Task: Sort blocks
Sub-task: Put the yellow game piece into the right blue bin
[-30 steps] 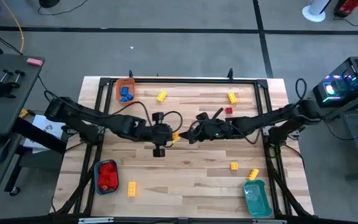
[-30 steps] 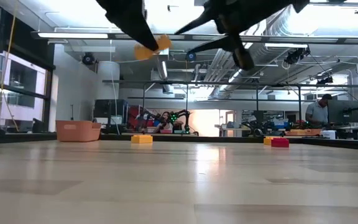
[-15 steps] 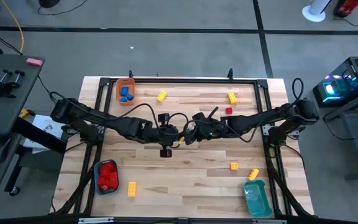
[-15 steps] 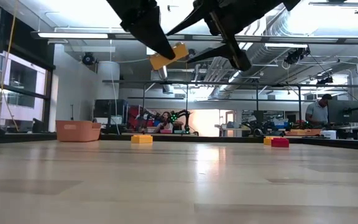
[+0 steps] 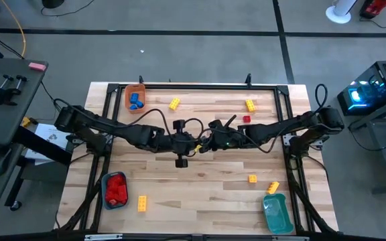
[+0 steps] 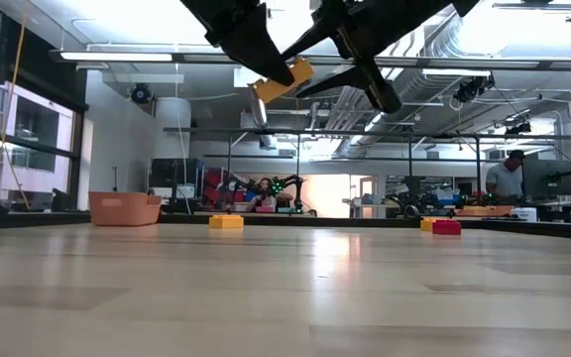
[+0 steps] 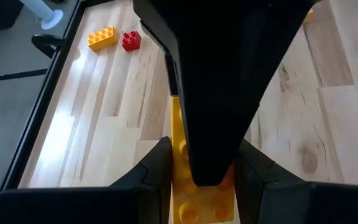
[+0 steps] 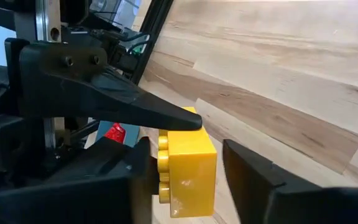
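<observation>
Nearest edge of the tabletop (image 5: 213, 197), high view: a tray on the left (image 5: 106, 179) holds a heap of red blocks (image 5: 116, 189). The teal tray (image 5: 277, 213) at the right corner has no blocks in it that I can make out. Loose yellow ones lie close by: one beside the red heap (image 5: 141, 203), two just short of the teal tray (image 5: 252, 178) (image 5: 273, 188). Mid-tabletop both arms meet w/ a yellow block (image 6: 284, 79) up in the air, well clear of the wood. The left end effector (image 7: 197, 180) is clamped on it. The right end effector (image 8: 188, 155) straddles the same block w/ fingers apart, a gap showing on one side (looks like a hand-over, not completed). Far side: two more yellow blocks (image 5: 173, 103) (image 5: 250, 105) and a small red one (image 5: 246, 119) lie loose. The orange tray (image 5: 139, 89) at the far left corner holds blue blocks (image 5: 135, 100). Judgement: roughly half done. Red and blue are mostly binned, approx. all the yellows are left, plus that stray red.
</observation>
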